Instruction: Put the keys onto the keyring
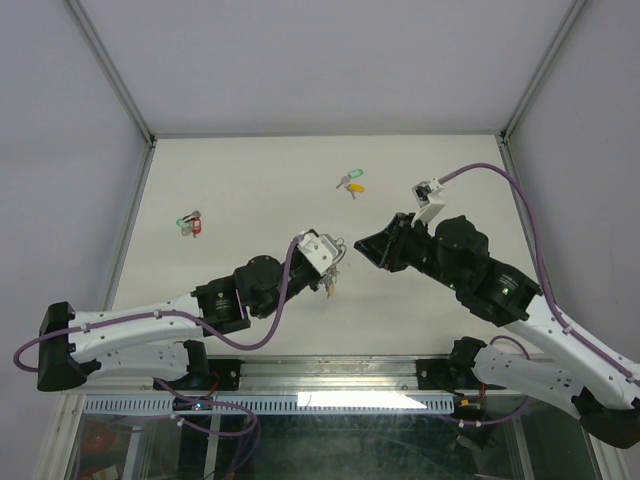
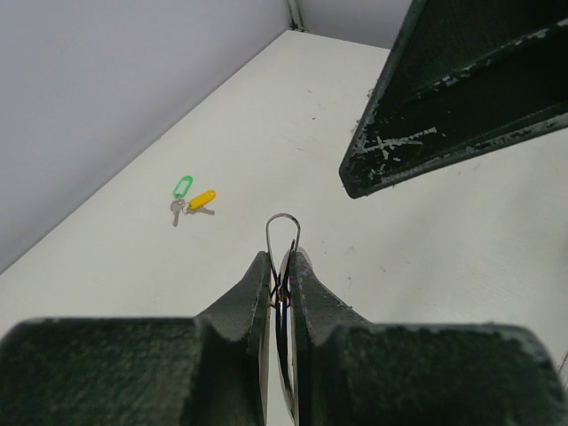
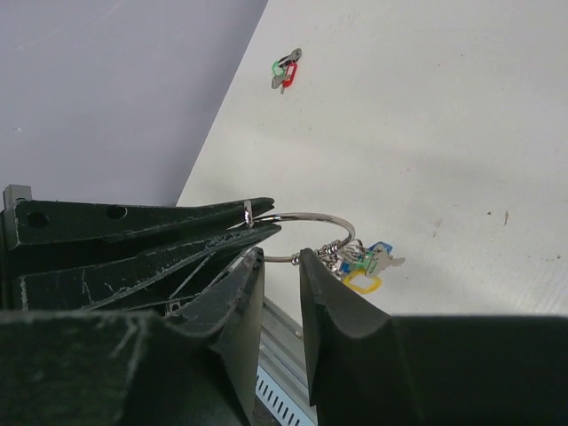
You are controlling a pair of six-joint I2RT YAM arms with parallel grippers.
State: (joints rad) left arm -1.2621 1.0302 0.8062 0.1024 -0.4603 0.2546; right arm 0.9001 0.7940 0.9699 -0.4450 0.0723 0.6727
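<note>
Left gripper (image 2: 282, 260) clenched on keyring (image 3: 311, 216) | tagged keys (image 3: 364, 260) hang bunched from it | right gripper (image 3: 280, 257) jaws parted, just short of ring wire

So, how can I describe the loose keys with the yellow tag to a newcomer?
On the white table, look at the far half, near the middle. Two small keys lie there together. Their tags are green and yellow; the other loose pair, at the left, shows green and red.

no writing, label, brand or number is legible on anything here
</note>
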